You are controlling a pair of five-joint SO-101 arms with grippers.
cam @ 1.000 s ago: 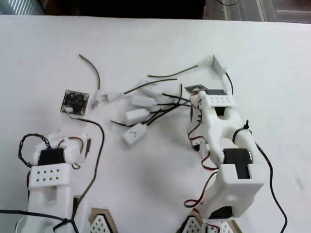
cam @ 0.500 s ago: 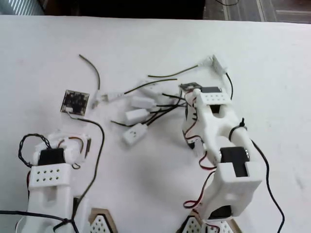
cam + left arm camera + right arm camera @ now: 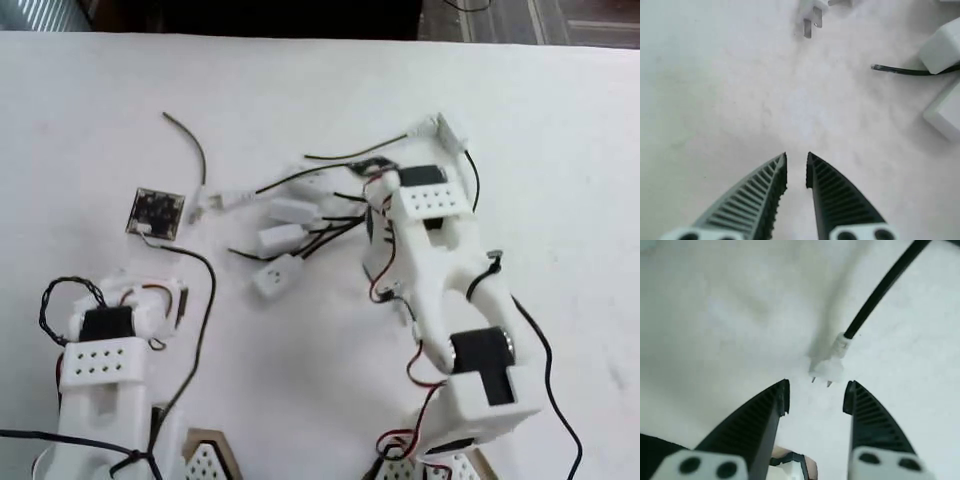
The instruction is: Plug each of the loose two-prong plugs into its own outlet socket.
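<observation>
This looks like a small robotics or electronics workshop. A plain white worktop carries cut cords and outlet sockets. The left arm and right arm are white, with exposed wiring.

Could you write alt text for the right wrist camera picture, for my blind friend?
A small white two-prong plug lies on the white table just beyond the right gripper, in line with the gap between its open, dark ribbed fingers. Its prongs point toward the gripper; its black cord trails away.
</observation>
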